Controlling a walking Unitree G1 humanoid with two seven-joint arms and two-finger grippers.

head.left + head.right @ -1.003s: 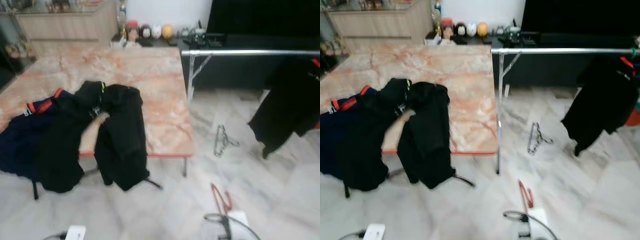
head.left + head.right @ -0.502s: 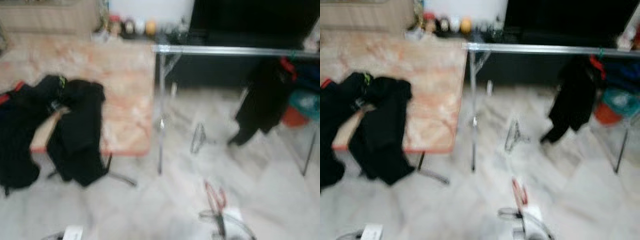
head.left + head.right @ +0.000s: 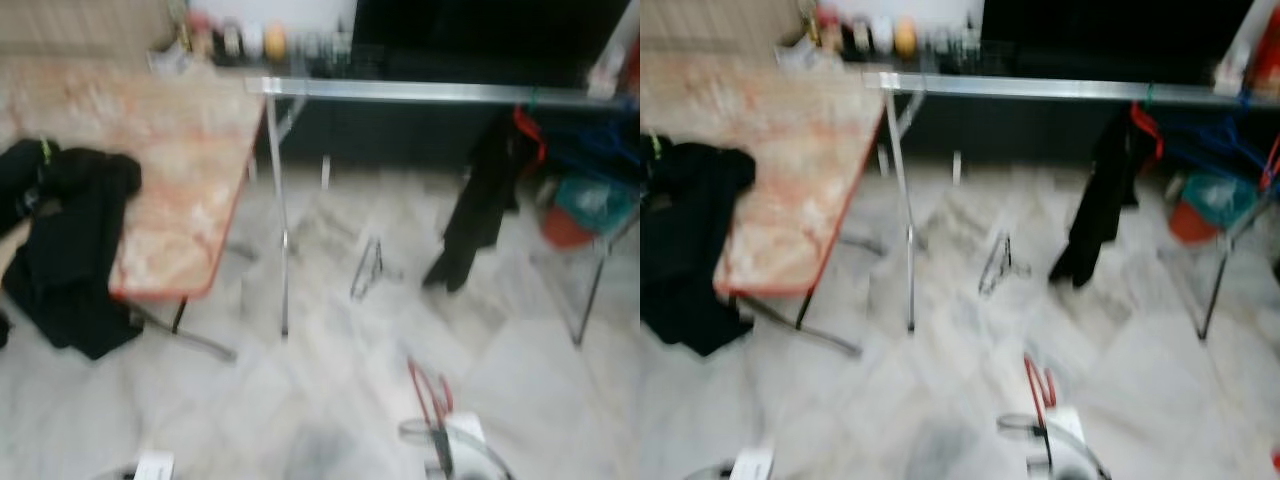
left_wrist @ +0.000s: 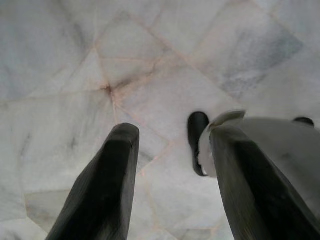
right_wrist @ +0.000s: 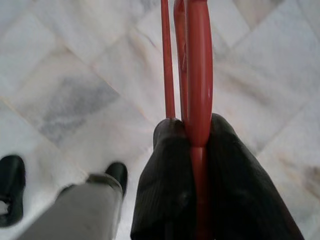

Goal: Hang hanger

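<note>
Right gripper (image 5: 192,135) jaws clamped on red hanger (image 5: 197,70), held low over marble floor (image 3: 330,400); left gripper (image 4: 172,145) jaws apart, holding nothing. Clothes rail (image 3: 420,92) ahead, black garment (image 3: 475,200) hanging; bench (image 3: 150,150) at left

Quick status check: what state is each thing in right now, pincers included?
Right pincer: shut on red hanger.
Left pincer: open, empty, above floor.
Rail: black garment hanging on it.
Wire hanger: lying on floor.
Black clothes: draped over table edge.
</note>
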